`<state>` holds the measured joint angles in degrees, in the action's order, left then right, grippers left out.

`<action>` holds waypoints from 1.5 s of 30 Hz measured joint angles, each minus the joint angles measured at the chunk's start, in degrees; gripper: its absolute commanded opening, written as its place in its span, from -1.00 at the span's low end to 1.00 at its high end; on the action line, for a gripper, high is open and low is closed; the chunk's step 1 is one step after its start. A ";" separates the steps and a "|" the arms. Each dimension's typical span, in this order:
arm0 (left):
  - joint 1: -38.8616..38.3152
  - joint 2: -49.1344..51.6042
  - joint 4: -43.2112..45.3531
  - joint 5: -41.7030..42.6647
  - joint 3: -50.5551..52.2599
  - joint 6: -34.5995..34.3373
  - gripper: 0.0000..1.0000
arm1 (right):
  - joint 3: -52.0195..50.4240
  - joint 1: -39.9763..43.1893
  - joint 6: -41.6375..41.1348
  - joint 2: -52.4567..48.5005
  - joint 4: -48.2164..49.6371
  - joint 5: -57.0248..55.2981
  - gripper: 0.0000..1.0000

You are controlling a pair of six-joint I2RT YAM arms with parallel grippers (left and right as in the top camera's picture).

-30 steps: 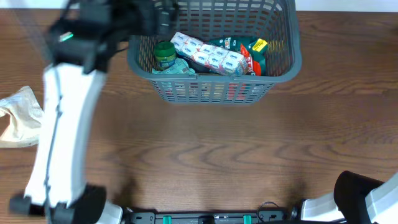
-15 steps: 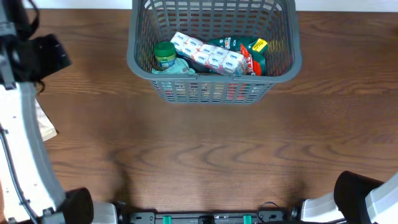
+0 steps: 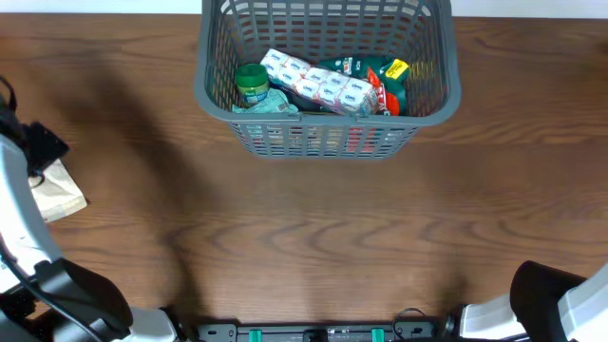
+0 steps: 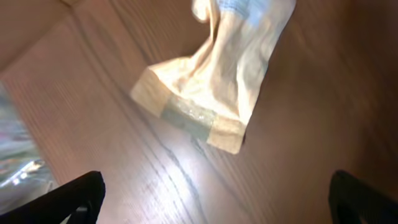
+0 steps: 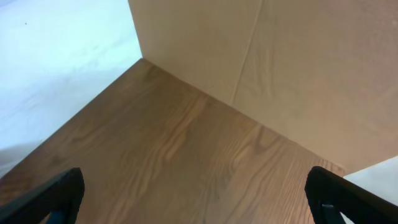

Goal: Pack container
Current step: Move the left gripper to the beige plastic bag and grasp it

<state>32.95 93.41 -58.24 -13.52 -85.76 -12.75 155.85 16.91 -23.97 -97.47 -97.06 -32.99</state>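
One brown wood-grain table, bearing the container, abuts a beige panel.

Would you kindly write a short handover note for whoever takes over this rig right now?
Grippers: left gripper has its fingers open and empty, above the beige pouch lying on the table at the far left. The right gripper is open and empty, parked at the near right.
Things: the container sits at the far edge, holding a green-lidded jar, a white patterned pack and a green-and-red bag.
Done: those three are packed.
Left: the pouch is not yet grasped and probably goes in next.
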 measured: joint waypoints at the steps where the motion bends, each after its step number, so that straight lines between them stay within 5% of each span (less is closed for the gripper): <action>1: 0.98 0.07 1.29 0.81 1.51 1.09 0.97 | 0.00 0.00 0.02 0.00 0.00 0.00 0.98; 11: 11.06 2.97 7.04 11.98 4.09 12.87 0.97 | 0.00 0.00 0.02 0.00 0.00 0.00 0.99; 19: 11.93 8.44 12.13 18.16 4.09 19.47 0.97 | 0.00 0.00 0.00 0.00 0.00 -0.02 0.99; 45: 19.45 20.48 21.66 27.56 4.09 26.23 0.97 | 0.00 0.00 0.02 0.00 -0.02 -0.02 0.99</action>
<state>52.40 113.89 -36.58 14.04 -81.67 13.47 155.85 16.91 -23.94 -97.47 -97.08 -33.01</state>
